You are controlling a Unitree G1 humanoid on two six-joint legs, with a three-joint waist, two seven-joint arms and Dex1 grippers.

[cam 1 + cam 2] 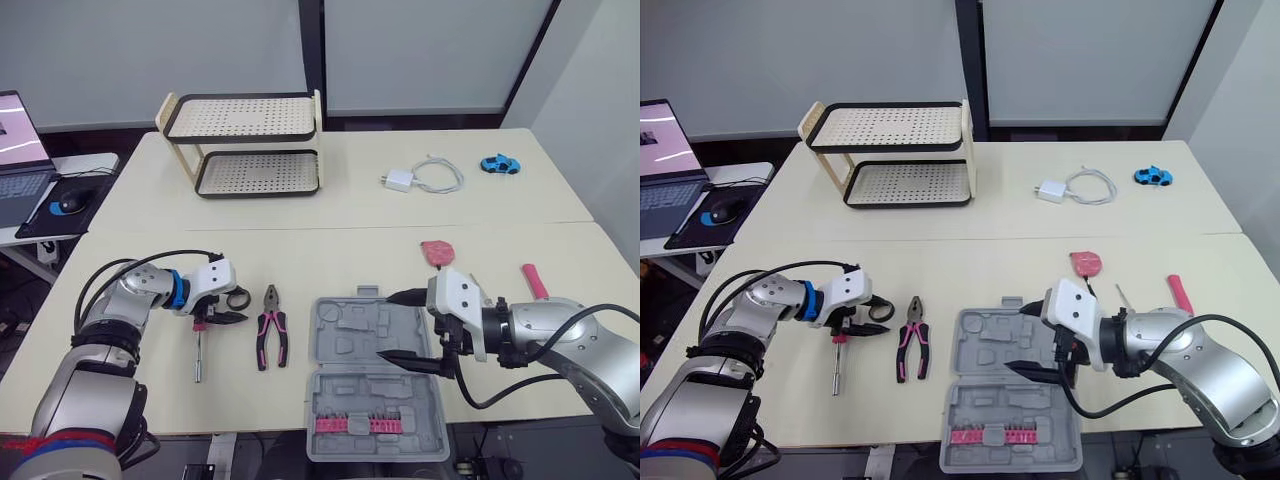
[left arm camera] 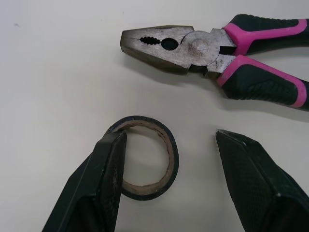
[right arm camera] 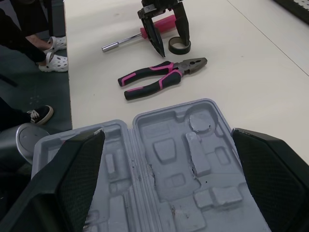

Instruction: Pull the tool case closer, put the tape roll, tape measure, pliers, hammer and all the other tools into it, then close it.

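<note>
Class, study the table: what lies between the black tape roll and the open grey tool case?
The pink-handled pliers lie between the tape roll and the tool case, as the left eye view shows.

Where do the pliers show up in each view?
Left eye view: pliers between screwdriver and tool case.
Right eye view: pliers there too.
Left wrist view: pliers beyond the tape roll.
Right wrist view: pliers beyond the tool case.
Shared landmark: tape roll beside their nose.

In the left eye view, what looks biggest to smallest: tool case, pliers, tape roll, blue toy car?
Tool case
pliers
Tape roll and blue toy car look alike; the car is farther, so unranked.
</note>
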